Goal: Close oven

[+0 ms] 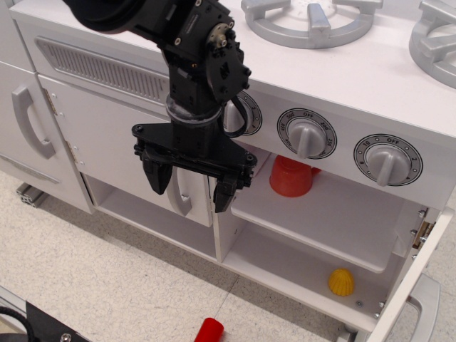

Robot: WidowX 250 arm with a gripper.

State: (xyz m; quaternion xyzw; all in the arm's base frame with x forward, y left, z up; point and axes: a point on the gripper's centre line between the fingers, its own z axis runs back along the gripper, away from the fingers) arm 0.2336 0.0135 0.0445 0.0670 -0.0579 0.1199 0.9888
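The gripper [191, 187] hangs with its two black fingers [154, 174] spread wide and pointing down, holding nothing. It sits in front of a plain cabinet door [107, 139], whose vertical grey handle [182, 196] shows between the fingers; whether a finger touches it cannot be told.

The oven [320, 228] lies to the right of the gripper, under three knobs [305, 135], and stands open. A red cup [291, 177] sits upside down on its shelf [320, 221], partly hidden by the knob panel, and a yellow piece [340, 282] rests on the oven floor. The oven door [417, 285] is swung out at the far right, seen edge-on and cut off by the frame, with only part of its grey bar handle [426, 308] visible.

A red object [208, 330] on the floor is cut off at the bottom edge. Open room lies between the gripper and the door.
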